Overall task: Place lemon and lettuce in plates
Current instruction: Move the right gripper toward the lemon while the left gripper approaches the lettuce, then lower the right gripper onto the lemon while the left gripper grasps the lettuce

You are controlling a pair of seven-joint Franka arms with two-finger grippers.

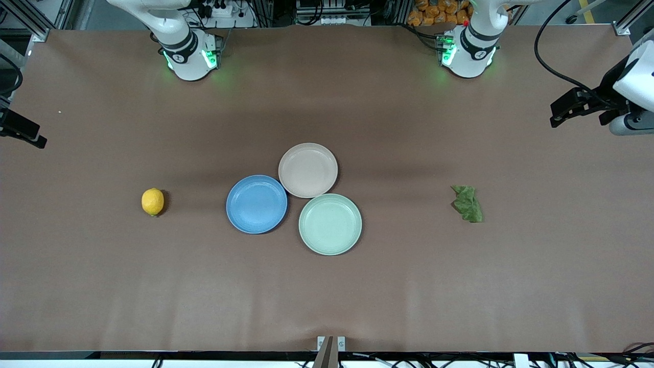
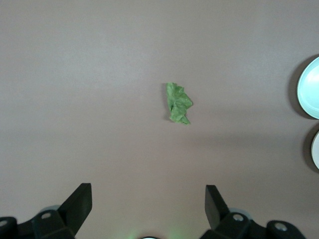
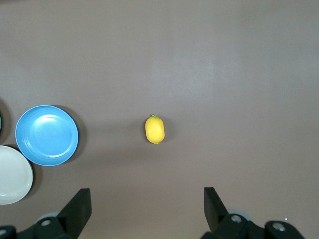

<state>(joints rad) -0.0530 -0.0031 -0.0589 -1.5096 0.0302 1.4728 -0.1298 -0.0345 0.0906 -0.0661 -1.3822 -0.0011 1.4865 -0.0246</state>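
Fingers [image 2: 77,201] of the left gripper [image 2: 148,204] stand wide apart, holding nothing, high over the lettuce [image 2: 178,103]; the right gripper [image 3: 144,204] is spread just as wide and bare over the lemon [image 3: 155,129]. Only fingertips show in each wrist view. In the front view both grippers can be made out, though the left arm [image 1: 631,82] is cut off by the frame edge at about 3 o'clock, and the right arm shows little more than its base and fingertips.

Nearest the front camera, the mint plate [image 1: 330,224] holds nothing. A step farther, the blue plate [image 1: 256,204] is also bare, at about 10 o'clock from the mint one and just beside it. The lemon [image 1: 153,201] lies on the table toward the right arm's end, well apart from the plates. The lettuce [image 1: 467,203], crumpled, lies on the table toward the left arm's end, also well apart. Farthest, the beige plate [image 1: 308,170] is bare, its rim meeting the mint rim and close against the blue.
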